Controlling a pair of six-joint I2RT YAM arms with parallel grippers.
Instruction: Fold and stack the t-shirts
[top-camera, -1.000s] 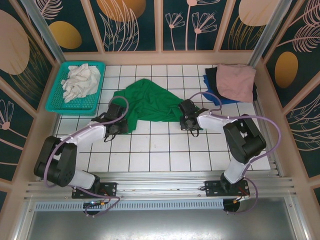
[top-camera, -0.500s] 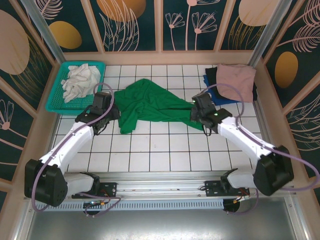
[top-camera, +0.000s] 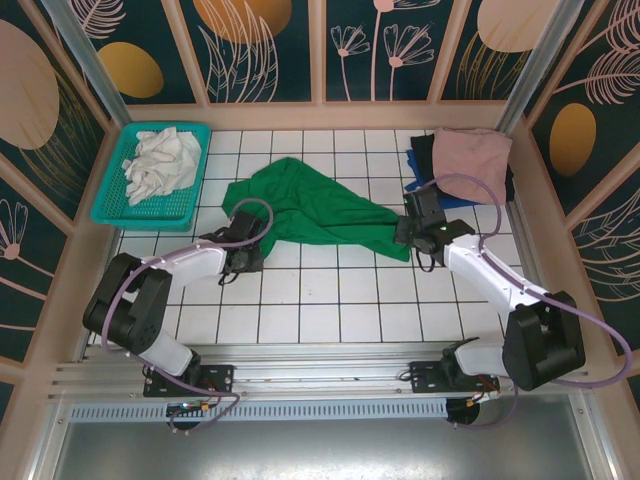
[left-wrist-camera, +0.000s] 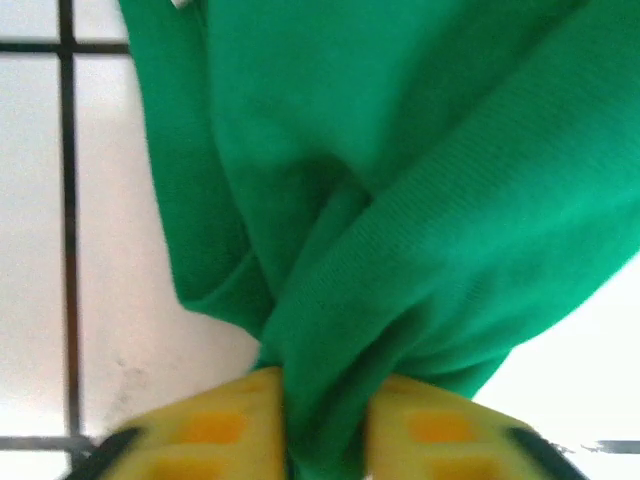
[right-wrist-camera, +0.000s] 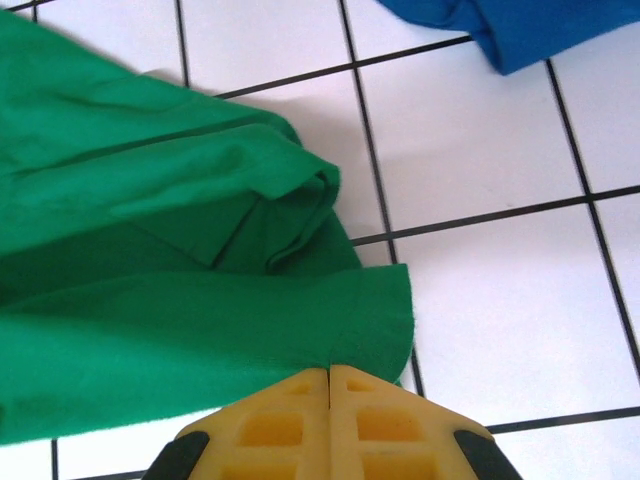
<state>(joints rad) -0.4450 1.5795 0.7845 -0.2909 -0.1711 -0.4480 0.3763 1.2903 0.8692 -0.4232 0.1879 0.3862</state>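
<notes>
My left claw (left-wrist-camera: 325, 425) pinches a bunched fold of the green t-shirt (top-camera: 310, 212); my right claw (right-wrist-camera: 330, 385) is clenched on its opposite hem; the shirt lies stretched across the tiled counter (top-camera: 330, 300) between them.

basket (top-camera: 150, 208) far left, cloth (top-camera: 160, 165) in it | loose shirt (top-camera: 300, 210) in middle, right of basket | folded shirts (top-camera: 470, 160) stacked far right
</notes>
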